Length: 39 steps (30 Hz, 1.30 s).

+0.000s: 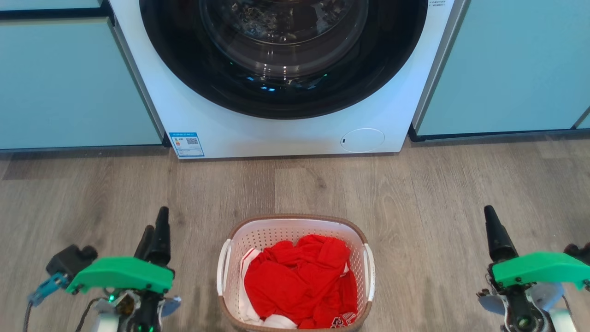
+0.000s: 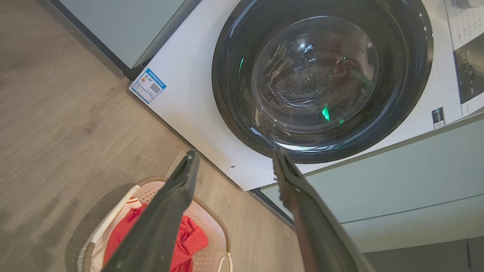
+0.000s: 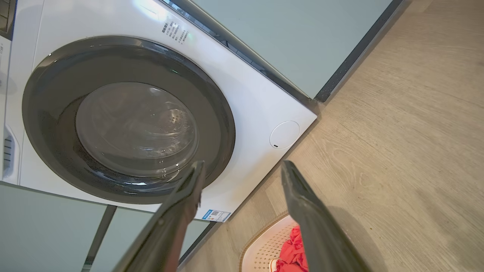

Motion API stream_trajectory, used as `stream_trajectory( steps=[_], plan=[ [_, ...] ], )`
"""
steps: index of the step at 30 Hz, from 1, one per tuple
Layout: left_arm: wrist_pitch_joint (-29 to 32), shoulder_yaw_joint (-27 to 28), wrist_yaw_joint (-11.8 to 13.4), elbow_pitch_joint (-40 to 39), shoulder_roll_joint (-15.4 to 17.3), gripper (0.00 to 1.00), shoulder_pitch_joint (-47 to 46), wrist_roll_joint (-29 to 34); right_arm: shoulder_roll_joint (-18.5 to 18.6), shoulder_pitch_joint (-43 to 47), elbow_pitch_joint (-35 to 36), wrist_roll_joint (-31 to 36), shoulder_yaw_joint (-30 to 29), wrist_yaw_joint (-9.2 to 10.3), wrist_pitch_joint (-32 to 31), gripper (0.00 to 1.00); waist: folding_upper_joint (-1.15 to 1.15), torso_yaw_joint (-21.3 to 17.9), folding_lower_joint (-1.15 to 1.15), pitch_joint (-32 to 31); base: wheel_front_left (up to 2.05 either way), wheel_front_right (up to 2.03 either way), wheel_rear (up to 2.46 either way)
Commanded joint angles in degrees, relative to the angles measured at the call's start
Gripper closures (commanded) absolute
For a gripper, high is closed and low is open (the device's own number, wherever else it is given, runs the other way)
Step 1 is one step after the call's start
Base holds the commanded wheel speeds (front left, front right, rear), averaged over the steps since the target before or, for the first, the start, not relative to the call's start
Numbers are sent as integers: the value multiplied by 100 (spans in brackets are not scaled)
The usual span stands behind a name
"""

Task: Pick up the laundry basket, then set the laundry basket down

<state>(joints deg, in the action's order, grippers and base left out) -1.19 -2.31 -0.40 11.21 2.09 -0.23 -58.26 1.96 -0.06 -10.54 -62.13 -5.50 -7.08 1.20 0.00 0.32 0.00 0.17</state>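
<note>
The laundry basket [image 1: 276, 234], white and perforated with a brown woven-look rim and white side handles, stands on the wooden floor in front of the washing machine. Red and white clothes [image 1: 299, 276] lie inside it. My left gripper [image 1: 156, 220] hangs to the basket's left, apart from it, and my right gripper [image 1: 493, 226] hangs well off to its right. In the left wrist view the left gripper [image 2: 236, 154] is open and empty, with the basket [image 2: 211, 211] below its fingers. The right gripper [image 3: 242, 164] is likewise open and empty.
A white front-loading washing machine [image 1: 286, 133] with a dark round door, shut, stands straight ahead. Pale teal cabinets flank it on the left [image 1: 69, 83] and right [image 1: 516, 69]. Bare wooden floor [image 1: 438, 193] lies between the machine and the basket.
</note>
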Motion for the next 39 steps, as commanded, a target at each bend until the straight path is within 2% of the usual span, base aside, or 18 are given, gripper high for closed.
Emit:
stream_trajectory(
  steps=[1,13,22,28,32,39],
  plan=[
    [-75,-30,53,-267,123,0,-394,243,45,-328,262,234,75,-15,74,0,0,3,0,-2,0,0,0],
    [-277,-859,824,-341,470,0,-615,1252,52,-392,458,1355,209,-19,276,0,0,7,0,1,0,0,0],
    [-428,-1778,1522,-408,872,0,-907,2041,58,-414,612,2255,419,-22,428,0,0,-4,0,-29,0,0,0],
    [-529,-2308,2027,-424,1061,0,-1102,2351,61,-431,731,2702,520,-24,529,0,0,-6,0,-59,0,0,0],
    [-596,-2542,2154,-422,1119,0,-1200,2430,64,-432,728,2996,581,-26,595,0,0,3,0,-62,0,0,0],
    [-714,-2841,1993,-262,1148,0,-1288,2690,68,-449,701,3618,706,-28,713,0,0,16,0,-58,0,0,0]
  ],
)
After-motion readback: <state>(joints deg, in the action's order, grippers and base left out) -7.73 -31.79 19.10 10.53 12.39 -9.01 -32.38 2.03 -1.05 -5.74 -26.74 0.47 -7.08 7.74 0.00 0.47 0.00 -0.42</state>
